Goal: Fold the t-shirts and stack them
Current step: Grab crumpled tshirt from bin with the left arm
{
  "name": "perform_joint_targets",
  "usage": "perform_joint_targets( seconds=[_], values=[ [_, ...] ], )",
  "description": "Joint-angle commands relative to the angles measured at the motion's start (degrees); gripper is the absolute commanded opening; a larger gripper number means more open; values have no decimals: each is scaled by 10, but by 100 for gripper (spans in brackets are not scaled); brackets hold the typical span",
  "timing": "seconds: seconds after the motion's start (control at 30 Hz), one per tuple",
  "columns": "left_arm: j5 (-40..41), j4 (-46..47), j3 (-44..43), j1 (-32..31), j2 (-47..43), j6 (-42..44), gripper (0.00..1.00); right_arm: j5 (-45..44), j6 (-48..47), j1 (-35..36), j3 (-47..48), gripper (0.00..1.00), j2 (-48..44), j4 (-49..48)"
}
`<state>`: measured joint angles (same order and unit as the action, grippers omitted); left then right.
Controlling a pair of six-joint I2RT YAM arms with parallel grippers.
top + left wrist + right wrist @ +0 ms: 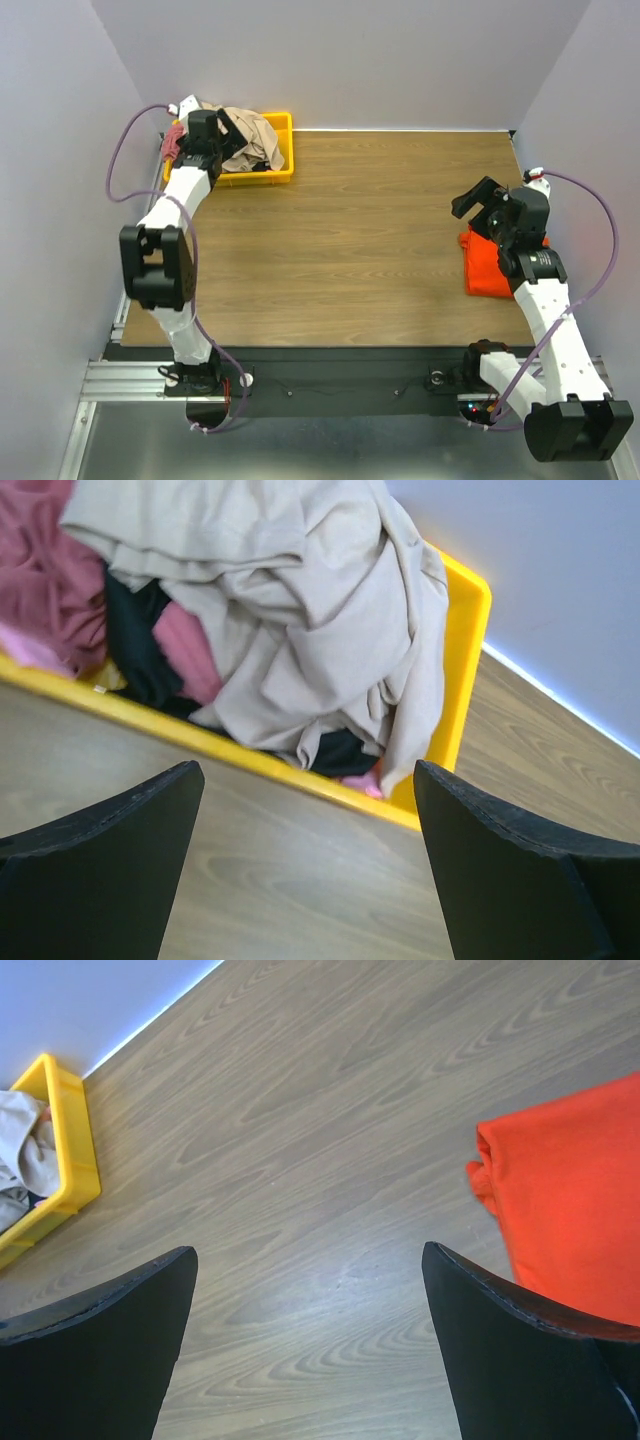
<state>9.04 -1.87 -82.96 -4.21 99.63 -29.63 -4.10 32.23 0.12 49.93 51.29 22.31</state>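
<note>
Wood-grain table point(350, 230) bearing a yellow bin point(287, 150). Heaped in the bin, a tan t-shirt point(300, 610) largely hides a rose-red t-shirt point(40, 570) and a black t-shirt point(135, 650). Well right of the bin lies a folded orange-red t-shirt point(570, 1210), partly covered by the right arm. The left gripper point(306, 770), jaws spread, hovers just beside the bin. The right gripper point(309, 1250), jaws spread and holding nothing, is well apart from it.

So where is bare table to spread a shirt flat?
The middle of the table, between the bin at the far left and the orange shirt at the right edge, is bare. Crowded: the bin, heaped with crumpled shirts.
</note>
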Motion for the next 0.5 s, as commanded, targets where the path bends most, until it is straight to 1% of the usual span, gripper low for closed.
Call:
perform_joint_targets(
  seconds=[0.0, 0.07, 0.13, 0.23, 0.27, 0.33, 0.43, 0.47],
  values=[
    [-16, 6, -136, -2, 80, 43, 99, -24, -4, 1, 23, 100, 4, -15],
    [-9, -8, -179, -2, 138, 45, 97, -24, 1, 1, 18, 100, 5, -17],
    [-3, -21, -231, -2, 171, 44, 96, -21, -1, 1, 16, 100, 7, -18],
    [19, -41, -297, -2, 226, 43, 89, -4, -3, 1, 9, 100, 7, -18],
    [27, -54, -331, -2, 251, 47, 83, 1, -3, 1, 4, 100, 7, -19],
    [43, -66, -361, -2, 276, 49, 80, -3, -3, 1, 2, 100, 6, -19],
    [52, -89, -412, -2, 313, 56, 64, -13, -1, 1, 0, 100, 3, -19],
    [53, -90, -418, -2, 320, 58, 55, -17, -1, 1, 1, 100, 2, -19]
  ],
)
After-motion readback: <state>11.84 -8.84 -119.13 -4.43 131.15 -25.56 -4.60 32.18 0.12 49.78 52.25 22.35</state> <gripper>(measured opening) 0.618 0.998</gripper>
